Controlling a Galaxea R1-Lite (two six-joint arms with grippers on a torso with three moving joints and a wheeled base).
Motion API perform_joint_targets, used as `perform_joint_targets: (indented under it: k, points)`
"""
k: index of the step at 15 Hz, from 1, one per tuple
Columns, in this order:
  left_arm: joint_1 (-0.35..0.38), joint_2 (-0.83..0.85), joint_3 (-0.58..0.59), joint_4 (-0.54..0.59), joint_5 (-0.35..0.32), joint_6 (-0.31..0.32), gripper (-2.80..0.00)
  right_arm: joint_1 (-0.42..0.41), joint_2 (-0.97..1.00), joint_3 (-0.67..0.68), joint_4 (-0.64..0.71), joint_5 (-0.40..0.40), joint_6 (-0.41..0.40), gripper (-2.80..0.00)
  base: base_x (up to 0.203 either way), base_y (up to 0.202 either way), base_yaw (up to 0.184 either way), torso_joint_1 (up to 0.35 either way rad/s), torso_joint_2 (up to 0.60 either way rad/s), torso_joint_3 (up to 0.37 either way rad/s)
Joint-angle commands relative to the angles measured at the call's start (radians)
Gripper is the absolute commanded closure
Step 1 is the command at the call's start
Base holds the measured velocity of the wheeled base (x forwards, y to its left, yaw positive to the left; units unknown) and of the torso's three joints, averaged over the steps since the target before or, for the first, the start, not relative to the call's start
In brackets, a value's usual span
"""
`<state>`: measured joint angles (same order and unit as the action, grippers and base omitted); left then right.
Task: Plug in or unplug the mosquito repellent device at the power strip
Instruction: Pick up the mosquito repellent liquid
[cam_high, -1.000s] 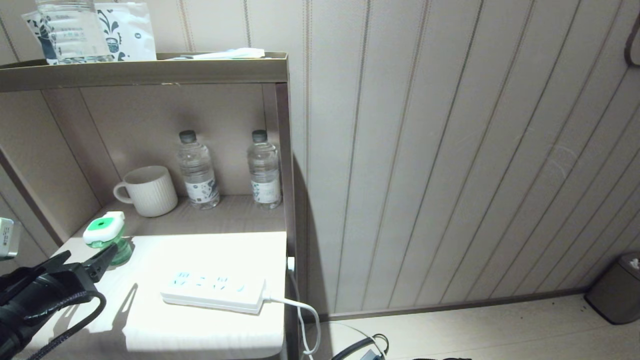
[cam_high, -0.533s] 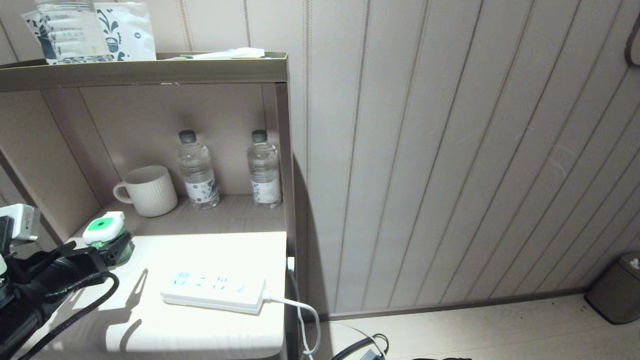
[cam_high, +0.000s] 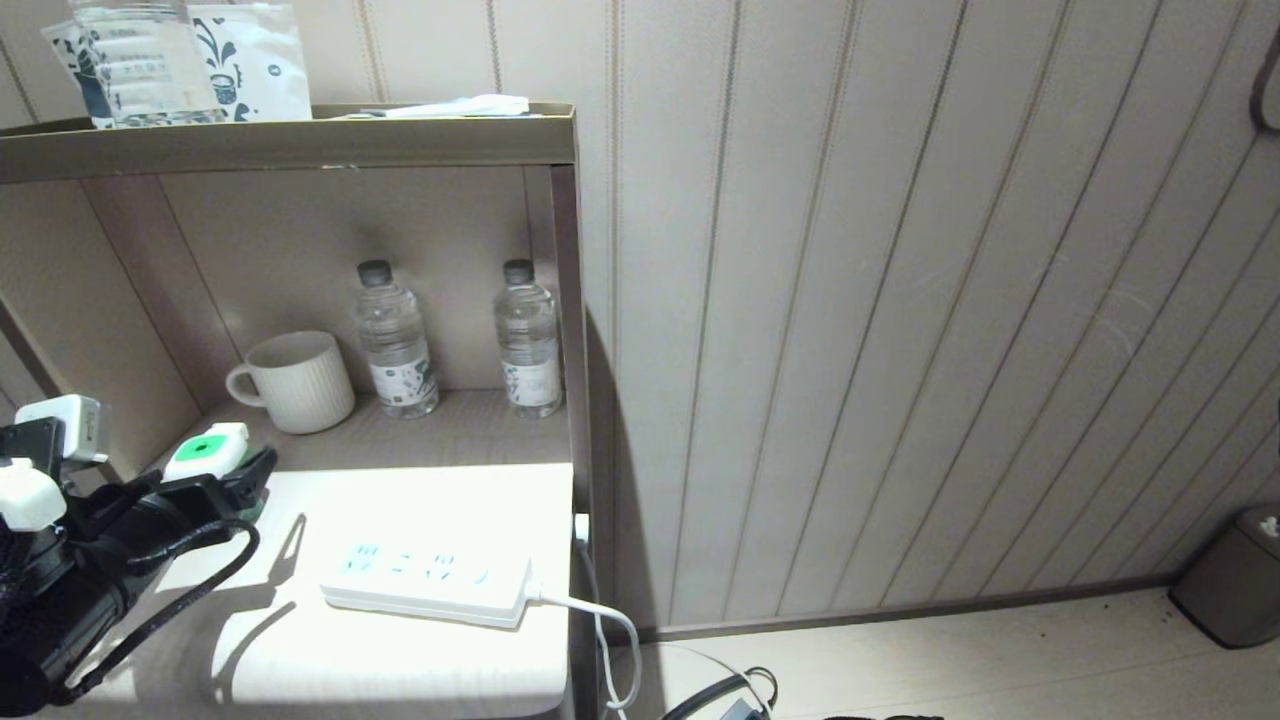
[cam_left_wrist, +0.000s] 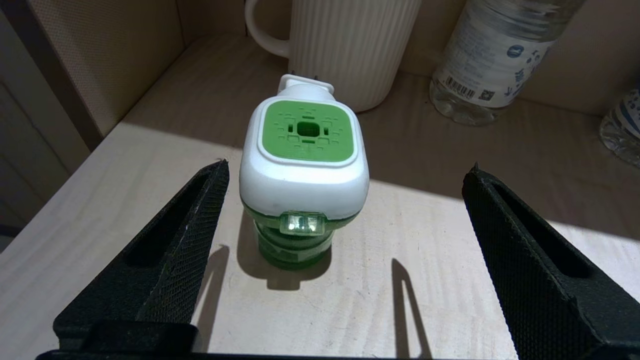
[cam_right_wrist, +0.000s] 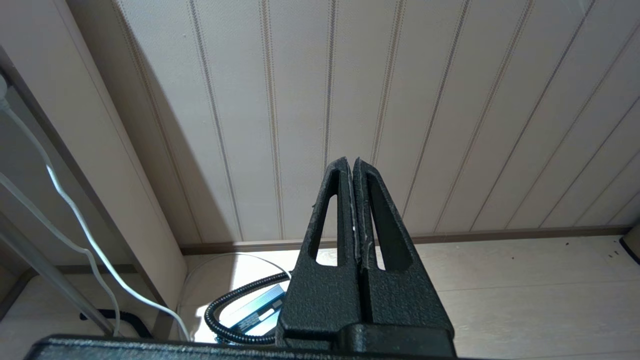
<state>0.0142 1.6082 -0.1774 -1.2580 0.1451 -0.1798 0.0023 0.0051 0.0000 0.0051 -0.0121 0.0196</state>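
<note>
We are holding our left gripper (cam_left_wrist: 345, 185) wide open around the small green-bottled, white-headed mosquito repellent device (cam_left_wrist: 304, 170), touching nothing. It is standing upright on the shelf, apart from the long white power strip (cam_high: 428, 583). Our right gripper (cam_right_wrist: 353, 172) is hanging closed by the wall.

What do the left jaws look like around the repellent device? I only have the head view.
Observer: In the left wrist view the left jaws stand wide open, one on each side of the device, with a gap showing on both sides.
Operator: Which way does its plug face?
Observer: Away from the jaws, toward the mug.
Operator: And the right arm?
Observer: The right jaws are shut and empty, aimed at the wall above the floor.
</note>
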Motion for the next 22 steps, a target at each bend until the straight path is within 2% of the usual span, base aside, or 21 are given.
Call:
perform_joint_targets:
  k: [1,4,11,22]
  points:
    - [0.017,0.031,-0.006,-0.02,0.001,0.001,-2.8,0.001,-0.001,0.0,0.0,0.0,0.0,0.0,0.0,0.0,0.0,0.0,0.0,0.0]
    - [0.046,0.068,-0.032,-0.027,0.001,0.001,-2.8,0.001,-0.001,0.0,-0.001,0.0,0.0,0.0,0.0,0.0,0.0,0.0,0.0,0.0]
    - [0.046,0.143,-0.12,-0.026,-0.001,0.008,-2.8,0.001,-0.001,0.0,-0.001,0.0,0.001,0.0,0.0,0.0,0.0,0.0,0.0,0.0]
    - [0.058,0.205,-0.163,-0.04,0.001,0.008,-2.8,0.001,-0.001,0.0,0.001,0.0,0.0,0.0,0.0,0.0,0.0,0.0,0.0,0.0]
